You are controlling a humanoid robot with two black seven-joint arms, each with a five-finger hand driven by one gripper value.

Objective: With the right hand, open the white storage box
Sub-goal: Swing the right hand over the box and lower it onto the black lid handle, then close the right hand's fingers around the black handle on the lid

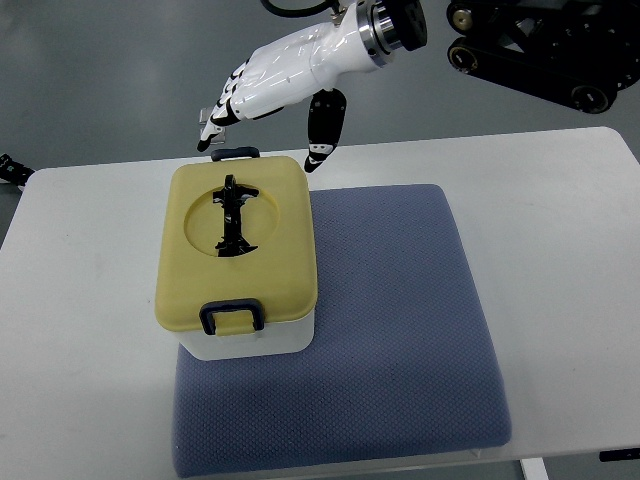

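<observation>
The white storage box [285, 335] stands on the left part of a blue mat [400, 320]. A yellow lid [275, 270] covers it, with a black handle [232, 215] standing up in a round recess. One dark-framed latch [232, 317] sits at the near edge and another latch [235, 153] at the far edge; both look closed. My right hand [262, 142], white with black joints, hovers just beyond the box's far edge. Its fingers are extended, and the fingertips [210, 135] are just above and left of the far latch. The thumb [322, 135] hangs down by the far right corner. It holds nothing.
The mat lies on a white table [560, 250] with bare surface to the left and right. Dark robot hardware [540, 50] shows at the top right. A small dark object [8, 168] pokes in at the left edge.
</observation>
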